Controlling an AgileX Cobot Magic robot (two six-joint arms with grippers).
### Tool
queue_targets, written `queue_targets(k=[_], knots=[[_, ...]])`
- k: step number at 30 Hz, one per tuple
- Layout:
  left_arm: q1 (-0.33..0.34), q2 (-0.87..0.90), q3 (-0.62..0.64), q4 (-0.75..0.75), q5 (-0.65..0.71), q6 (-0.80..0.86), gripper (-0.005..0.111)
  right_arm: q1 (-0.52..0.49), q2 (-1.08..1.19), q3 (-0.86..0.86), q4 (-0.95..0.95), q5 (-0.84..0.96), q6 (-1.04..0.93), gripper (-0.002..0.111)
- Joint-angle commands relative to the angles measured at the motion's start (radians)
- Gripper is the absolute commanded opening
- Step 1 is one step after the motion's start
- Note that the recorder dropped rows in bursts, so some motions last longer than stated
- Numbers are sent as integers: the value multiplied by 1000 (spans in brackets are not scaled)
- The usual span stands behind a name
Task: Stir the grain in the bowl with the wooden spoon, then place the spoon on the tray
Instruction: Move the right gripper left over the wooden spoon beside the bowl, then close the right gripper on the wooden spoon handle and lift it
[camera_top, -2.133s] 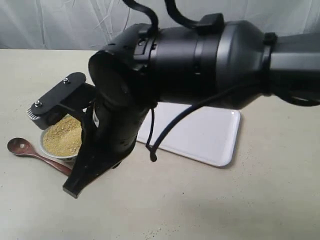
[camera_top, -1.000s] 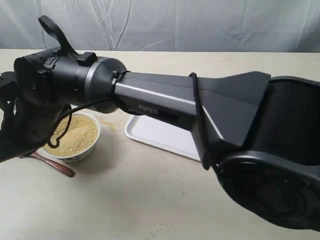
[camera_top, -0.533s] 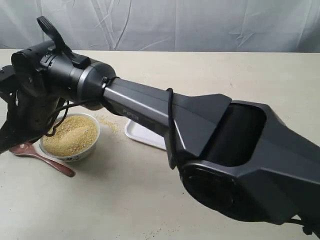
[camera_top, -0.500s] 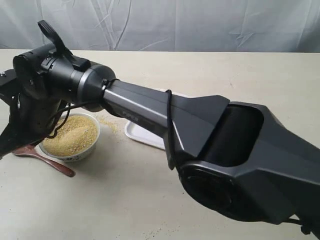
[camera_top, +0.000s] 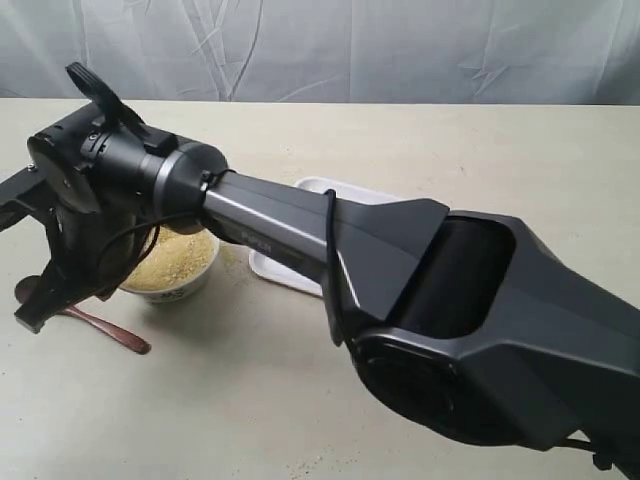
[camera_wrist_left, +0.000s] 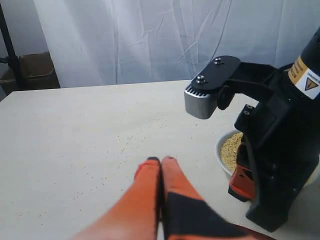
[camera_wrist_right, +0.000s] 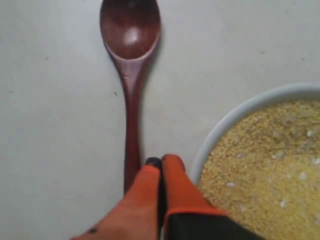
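The wooden spoon (camera_wrist_right: 131, 75) lies flat on the table, its round end away from my right gripper (camera_wrist_right: 162, 161). That gripper is shut and empty, its tips down between the spoon's handle and the bowl (camera_wrist_right: 226, 126). The white bowl (camera_top: 185, 283) holds a heap of yellow-tan grain (camera_wrist_right: 265, 165). In the exterior view the right arm reaches across to the far left, with the right gripper (camera_top: 35, 315) low over the spoon (camera_top: 105, 330). The tray (camera_top: 278, 268) is mostly hidden behind the arm. My left gripper (camera_wrist_left: 161, 161) is shut and empty, over bare table beside the bowl (camera_wrist_left: 223, 156).
Stray grains are scattered on the table (camera_wrist_left: 120, 150) in the left wrist view. The right arm's wrist and camera mount (camera_wrist_left: 210, 92) stand close to the left gripper. A grey cloth backdrop (camera_top: 400, 50) closes the far side.
The right arm's wrist has swung lower and to the left, bringing its gripper down beside the spoon handle. The bowl now sits a little further right. The spoon has not moved.
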Motion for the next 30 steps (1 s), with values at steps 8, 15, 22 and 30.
queue_targets(k=[8,15,22,30], knots=[[2,-5,5,2,-14,0,0,-5,4,-6,62,2,-6,-1],[2,-5,5,2,-14,0,0,35,12,-6,50,-14,-30,21],[2,-5,5,2,-14,0,0,35,49,-6,24,-37,-30,34],[2,-5,5,2,-14,0,0,35,74,-6,22,-53,-29,34]])
